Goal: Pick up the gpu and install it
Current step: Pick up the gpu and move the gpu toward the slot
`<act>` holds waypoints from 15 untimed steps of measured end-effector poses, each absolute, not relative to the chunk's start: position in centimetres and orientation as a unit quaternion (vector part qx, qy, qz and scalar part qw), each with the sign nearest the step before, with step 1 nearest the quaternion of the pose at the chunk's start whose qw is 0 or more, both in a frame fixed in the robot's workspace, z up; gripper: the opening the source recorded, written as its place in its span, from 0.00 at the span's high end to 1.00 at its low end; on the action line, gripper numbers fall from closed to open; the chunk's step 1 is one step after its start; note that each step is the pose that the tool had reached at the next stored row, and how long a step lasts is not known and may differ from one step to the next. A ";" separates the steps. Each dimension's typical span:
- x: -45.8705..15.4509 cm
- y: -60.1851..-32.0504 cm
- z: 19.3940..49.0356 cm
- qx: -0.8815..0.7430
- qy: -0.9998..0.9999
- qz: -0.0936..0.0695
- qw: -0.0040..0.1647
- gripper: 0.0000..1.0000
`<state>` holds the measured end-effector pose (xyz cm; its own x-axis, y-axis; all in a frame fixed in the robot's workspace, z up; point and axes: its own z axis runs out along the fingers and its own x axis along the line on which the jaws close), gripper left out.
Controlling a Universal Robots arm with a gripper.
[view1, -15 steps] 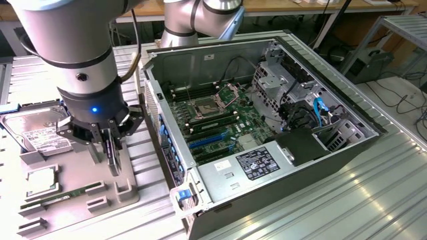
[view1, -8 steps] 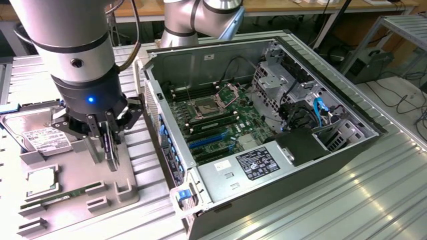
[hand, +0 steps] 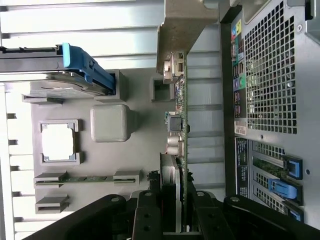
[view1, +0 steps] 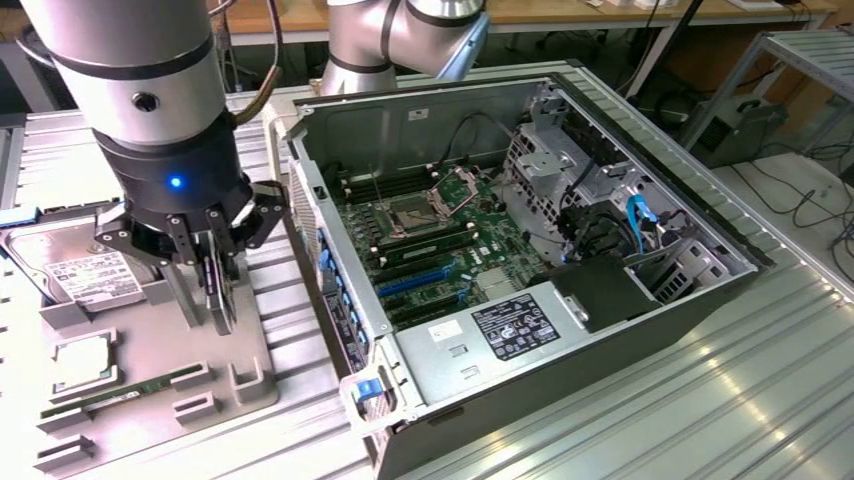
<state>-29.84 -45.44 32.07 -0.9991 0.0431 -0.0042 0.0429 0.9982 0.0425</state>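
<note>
My gripper [view1: 204, 268] is shut on the gpu [view1: 220, 300], a thin dark card that hangs edge-down just above the grey parts tray [view1: 254, 360], to the exterior view's left of the open computer case [view1: 534, 250]. In the wrist view the gpu [hand: 181, 115] shows edge-on, with small connectors along it and its silvery metal bracket [hand: 175, 30] at the far end. The black fingers [hand: 145, 215] clamp the card from both sides. The motherboard's blue slots [view1: 414, 282] lie open inside the case.
On the tray lie a silver hard drive [view1: 83, 275] with a white label, a square processor [view1: 87, 355] and a green memory stick [view1: 127, 392]. The case's perforated rear panel [hand: 270, 75] stands close beside the card. Ribbed metal table [view1: 747, 400] surrounds everything.
</note>
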 end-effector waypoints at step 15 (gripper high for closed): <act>-29.8 -45.4 36.0 0.022 1.000 0.021 0.003 0.72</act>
